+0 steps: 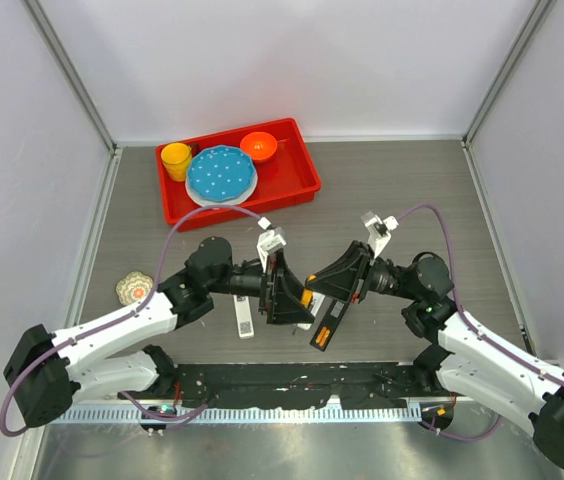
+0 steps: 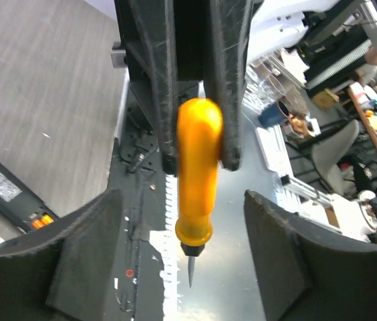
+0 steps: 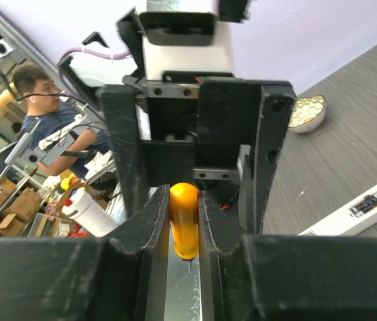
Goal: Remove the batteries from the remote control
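From above, you see your two arms meeting over the middle of the table point(image 1: 412, 200). The left gripper point(image 1: 300, 296) and right gripper point(image 1: 316, 284) are nose to nose, with an orange screwdriver point(image 1: 307, 298) between them. A black remote point(image 1: 328, 324) lies on the table just under them, and a white remote point(image 1: 245, 320) lies beside it to the left. In your left wrist view, the left jaws are spread wide on either side of the screwdriver's handle without touching it, and the tip hangs free. At the lower left, orange batteries point(image 2: 38, 221) sit in the black remote's open compartment. In your right wrist view, your right fingers point(image 3: 150, 231) are clenched on the orange handle. The white remote lies on the table to the right, near a small patterned bowl point(image 3: 307, 112).
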Robot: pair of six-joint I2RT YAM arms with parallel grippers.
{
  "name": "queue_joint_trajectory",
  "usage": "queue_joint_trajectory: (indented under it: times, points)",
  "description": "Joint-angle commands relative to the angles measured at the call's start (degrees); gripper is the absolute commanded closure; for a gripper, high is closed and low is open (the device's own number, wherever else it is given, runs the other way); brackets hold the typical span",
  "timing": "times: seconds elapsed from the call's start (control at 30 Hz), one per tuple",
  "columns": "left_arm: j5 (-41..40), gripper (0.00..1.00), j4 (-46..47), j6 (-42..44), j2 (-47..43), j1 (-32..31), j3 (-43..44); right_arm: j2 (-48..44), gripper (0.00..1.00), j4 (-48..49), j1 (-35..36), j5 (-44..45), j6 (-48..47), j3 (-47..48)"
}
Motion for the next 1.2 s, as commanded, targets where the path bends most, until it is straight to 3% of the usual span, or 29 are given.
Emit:
queue_joint_trajectory:
  times: [0.0, 0.27, 0.5, 0.6, 0.77, 0.87, 1.17]
  points:
    - [-6.0, 0.15, -1.1, 2.7, -5.4, 0.4, 0.5, -2.5, 0.99, -8.6, 0.3, 4.3, -5.0, 4.1]
    - [-27.3, 0.0, -12.8, 6.6, -14.0, 0.8, -0.6, -6.1, 0.99, -26.2, 0.3, 17.2, -11.6, 6.4]
    - [-55.1, 0.0, -33.0, 6.3, -17.7, 0.8, 0.4, -8.1, 0.99, -32.5, 0.3, 27.2, -13.1, 5.8]
    - [-61.7, 0.0, -39.5, 5.5, -15.6, 0.8, 1.5, -8.5, 0.99, -34.5, 0.3, 30.7, -13.8, 5.2]
    - [-60.6, 0.0, -43.2, 6.1, -9.9, 0.8, 3.4, -8.2, 0.99, -36.6, 0.2, 33.9, -13.8, 4.7]
    - [-55.7, 0.0, -42.8, 7.5, -5.2, 0.8, 3.7, -7.9, 0.99, -36.6, 0.3, 35.5, -13.6, 3.7]
    - [-46.0, 0.0, -28.0, 6.8, 6.4, -2.1, 1.0, -5.8, 0.99, -38.8, -0.6, 42.4, -12.1, 1.0]
